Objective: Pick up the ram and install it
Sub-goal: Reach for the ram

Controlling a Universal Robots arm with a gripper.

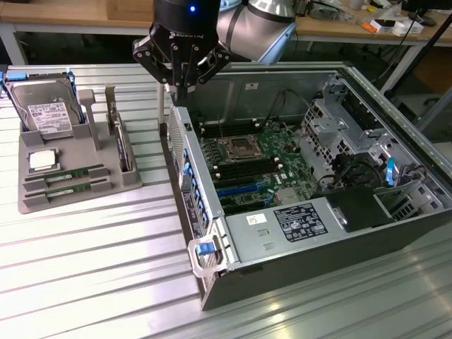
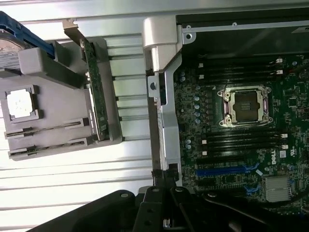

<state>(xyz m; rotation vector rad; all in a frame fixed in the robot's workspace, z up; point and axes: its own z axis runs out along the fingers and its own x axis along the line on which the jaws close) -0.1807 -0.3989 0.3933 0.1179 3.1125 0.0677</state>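
A ribbed metal worktop (image 1: 85, 254) carries an open computer case (image 1: 296, 275) and a grey tray (image 1: 42, 203). The tool (image 1: 185, 90), clenched on nothing, hangs above the case's wall. The ram (image 1: 69, 174) lies slotted in the tray.

Parts tray (image 1: 70, 201) (ram (image 1: 70, 174) in it) beside computer case (image 1: 318, 268)

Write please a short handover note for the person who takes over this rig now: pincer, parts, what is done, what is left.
Pincer: shut, empty, above the exterior view's left wall of the open grey metal computer case.
Ram: long thin green circuit-board stick lies in the grey plastic tray, beside a second one.
Done: nothing lifted.
Left: pick-up and install; the black memory slots look empty.
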